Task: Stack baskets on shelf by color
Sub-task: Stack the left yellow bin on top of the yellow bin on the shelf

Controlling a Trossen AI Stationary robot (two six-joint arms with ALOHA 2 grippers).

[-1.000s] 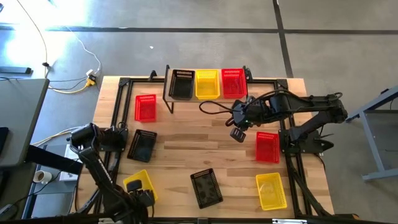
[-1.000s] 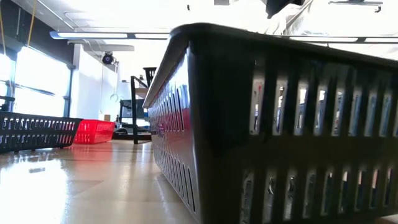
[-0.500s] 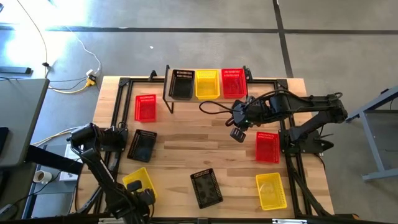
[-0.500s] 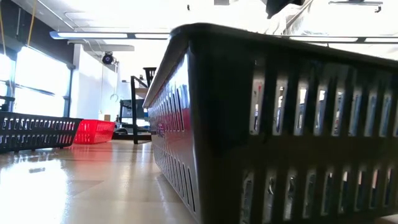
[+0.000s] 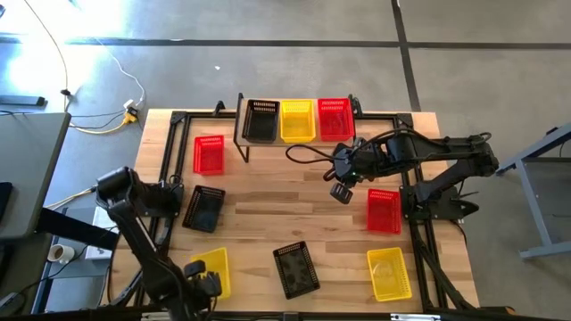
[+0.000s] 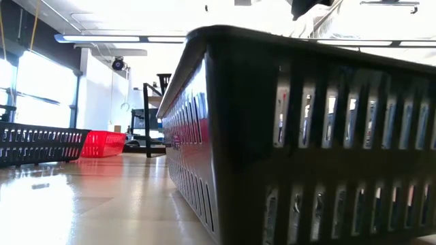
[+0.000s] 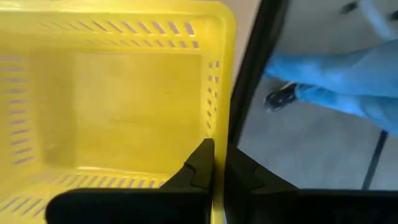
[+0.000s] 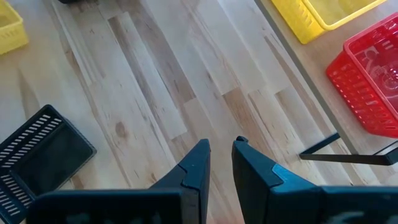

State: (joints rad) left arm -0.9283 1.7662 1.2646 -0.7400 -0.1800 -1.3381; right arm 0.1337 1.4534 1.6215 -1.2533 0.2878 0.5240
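Baskets are partly sorted: one black, one yellow and one red sit side by side on the shelf [image 5: 294,134], each starting a colour pile, while six others lie scattered on the table [image 5: 268,223]. Left gripper [image 7: 217,165] is at the near left corner, clamped on the rim of a yellow basket [image 5: 211,271], one finger inside the wall and one outside, a grip judged suited to lifting it. Right gripper [image 5: 340,191] hovers mid-table, fingers slightly parted, holding nothing
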